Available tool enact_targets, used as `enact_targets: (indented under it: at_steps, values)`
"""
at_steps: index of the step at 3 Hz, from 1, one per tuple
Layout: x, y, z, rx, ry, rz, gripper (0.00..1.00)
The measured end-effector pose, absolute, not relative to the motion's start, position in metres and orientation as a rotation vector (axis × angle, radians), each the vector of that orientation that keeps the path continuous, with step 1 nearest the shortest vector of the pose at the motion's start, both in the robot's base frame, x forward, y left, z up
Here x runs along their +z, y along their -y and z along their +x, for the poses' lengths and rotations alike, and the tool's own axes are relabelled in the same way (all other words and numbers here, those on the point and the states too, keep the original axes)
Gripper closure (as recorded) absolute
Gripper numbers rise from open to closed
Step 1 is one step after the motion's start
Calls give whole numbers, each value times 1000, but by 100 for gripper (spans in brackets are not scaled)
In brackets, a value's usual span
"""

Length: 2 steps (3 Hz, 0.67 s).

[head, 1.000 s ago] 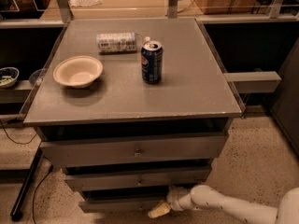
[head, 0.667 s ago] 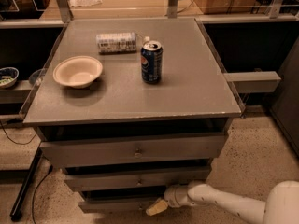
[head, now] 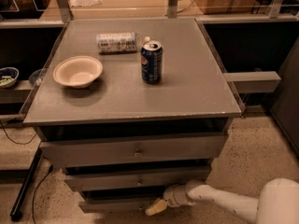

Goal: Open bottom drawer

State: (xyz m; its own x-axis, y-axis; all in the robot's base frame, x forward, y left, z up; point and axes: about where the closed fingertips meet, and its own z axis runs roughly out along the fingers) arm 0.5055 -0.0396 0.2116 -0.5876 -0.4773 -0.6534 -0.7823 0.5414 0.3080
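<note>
The grey cabinet (head: 196, 97) has three drawer fronts stacked under its top. The bottom drawer (head: 112, 204) is the slimmest panel, low in the camera view, and it stands a little forward of the shadowed gap above it. My gripper (head: 156, 207) reaches in from the lower right on a white arm (head: 219, 199). Its yellowish tip is against the middle of the bottom drawer's front, just right of the knob there.
The top drawer (head: 93, 152) and the middle drawer (head: 103, 180) each show a small knob. On the cabinet top stand a blue can (head: 151, 62) and a cream bowl (head: 77, 71), with a packet lying flat (head: 116, 42). A black pole (head: 25, 188) leans at the left, and a shelf (head: 252, 80) juts out at the right.
The gripper stays at the bottom drawer's front. More of the white arm has come into view at the lower right.
</note>
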Motion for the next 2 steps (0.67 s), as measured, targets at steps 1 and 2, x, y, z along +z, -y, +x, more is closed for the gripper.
enact_targets:
  at_steps: [1, 2]
  values:
    - [197, 35, 495, 845, -2307, -1038, 0]
    - [193, 34, 488, 869, -2319, -1048, 0]
